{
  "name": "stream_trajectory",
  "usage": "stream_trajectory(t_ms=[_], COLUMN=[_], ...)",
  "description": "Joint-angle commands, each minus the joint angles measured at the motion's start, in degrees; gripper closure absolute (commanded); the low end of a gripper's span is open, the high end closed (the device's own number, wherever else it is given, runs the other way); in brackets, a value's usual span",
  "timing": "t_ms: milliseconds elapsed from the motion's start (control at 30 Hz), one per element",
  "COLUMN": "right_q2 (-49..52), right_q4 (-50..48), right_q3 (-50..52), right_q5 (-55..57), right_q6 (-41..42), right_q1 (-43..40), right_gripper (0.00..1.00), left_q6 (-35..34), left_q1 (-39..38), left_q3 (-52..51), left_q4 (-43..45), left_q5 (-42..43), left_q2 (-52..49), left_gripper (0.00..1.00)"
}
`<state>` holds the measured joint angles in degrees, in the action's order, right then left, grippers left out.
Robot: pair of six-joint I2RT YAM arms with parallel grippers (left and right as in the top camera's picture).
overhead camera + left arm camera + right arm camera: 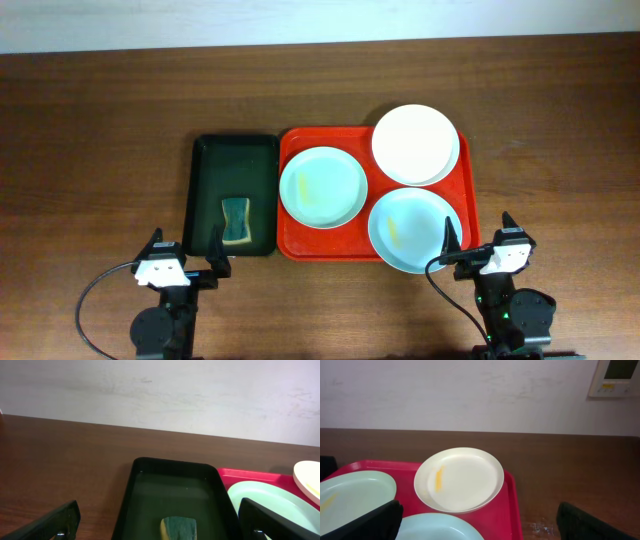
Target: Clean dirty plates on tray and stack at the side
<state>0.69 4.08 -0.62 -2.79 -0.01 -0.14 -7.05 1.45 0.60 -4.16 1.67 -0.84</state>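
Plates (321,186), all three, lie on red tray (292,240), none stacked. Left pincer (186,240) and right pincer (477,228) both spread, empty, near tray's front edge. Starting step; next move likely left takes sponge (236,220) beside tray.

A white plate (459,480) with a yellow smear (439,479) sits on the red tray (509,510)

- Table (90,130): brown wood grain, smooth, with a faint sheen.
- Red tray (330,243): smooth, glossy plastic.
- Dark green tray (205,170): glossy plastic too.
- Plates (415,145): smooth and softly shiny; plastic or ceramic, can't tell.
- Sponge (236,220): yellow foam with a rough green scouring face.
- Wall (445,395): matt, scuffed.
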Motion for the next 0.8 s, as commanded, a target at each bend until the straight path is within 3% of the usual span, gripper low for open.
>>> stream_trajectory(t_ms=[0,767], right_q2=[0.0,0.0], right_q4=[0.2,-0.3], right_q3=[0.3,0.3], right_q5=[0.3,-4.5], right_q6=[0.2,1.2], right_q1=[-0.3,-0.3], right_gripper=[0.02,0.02], left_q6=[0.9,0.9], left_q1=[-0.2,-0.2], left_q3=[-0.1,-0.1], left_q4=[-0.5,-0.4], left_q5=[0.0,0.0], left_q2=[0.4,0.4], left_gripper=[0.01,0.01])
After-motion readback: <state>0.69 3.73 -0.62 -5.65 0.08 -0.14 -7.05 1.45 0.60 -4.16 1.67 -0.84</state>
